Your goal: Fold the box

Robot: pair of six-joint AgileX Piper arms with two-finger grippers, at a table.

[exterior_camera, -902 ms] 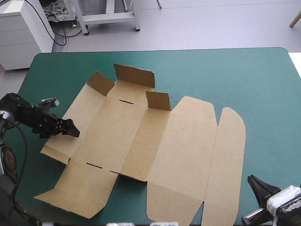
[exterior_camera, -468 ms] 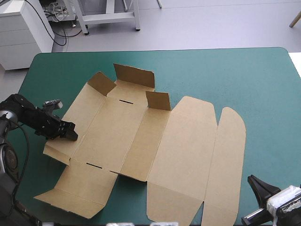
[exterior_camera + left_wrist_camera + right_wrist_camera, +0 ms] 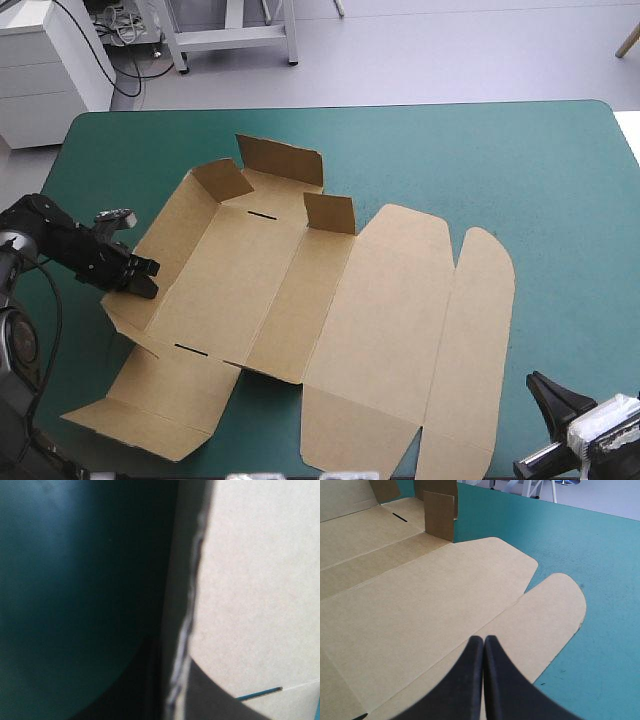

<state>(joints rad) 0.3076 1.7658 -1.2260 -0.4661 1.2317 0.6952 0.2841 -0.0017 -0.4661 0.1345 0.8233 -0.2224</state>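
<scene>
The brown box [image 3: 330,300] lies as a cut sheet on the teal-green cover, with three small flaps [image 3: 280,160] standing up at its far end. My left gripper [image 3: 143,278] is shut on the box's left wall panel [image 3: 165,235], which tilts up off the table. In the left wrist view the board's edge [image 3: 187,625] runs between the fingers, and one black finger [image 3: 215,702] lies against the inner face. My right gripper [image 3: 540,385] is shut and holds nothing; it hovers at the near right, over the bare cover beside the lid [image 3: 420,605], fingers meeting in a point [image 3: 483,640].
Teal-green cover [image 3: 500,160] shows beyond the box and to its right. The table's left edge [image 3: 55,180] is close behind my left arm. The rounded lid flap [image 3: 480,330] lies flat near my right gripper.
My left gripper has shut on the left wall panel and drawn back a little. The panel has tilted up and the whole sheet has slid slightly left. The right arm has not moved.
</scene>
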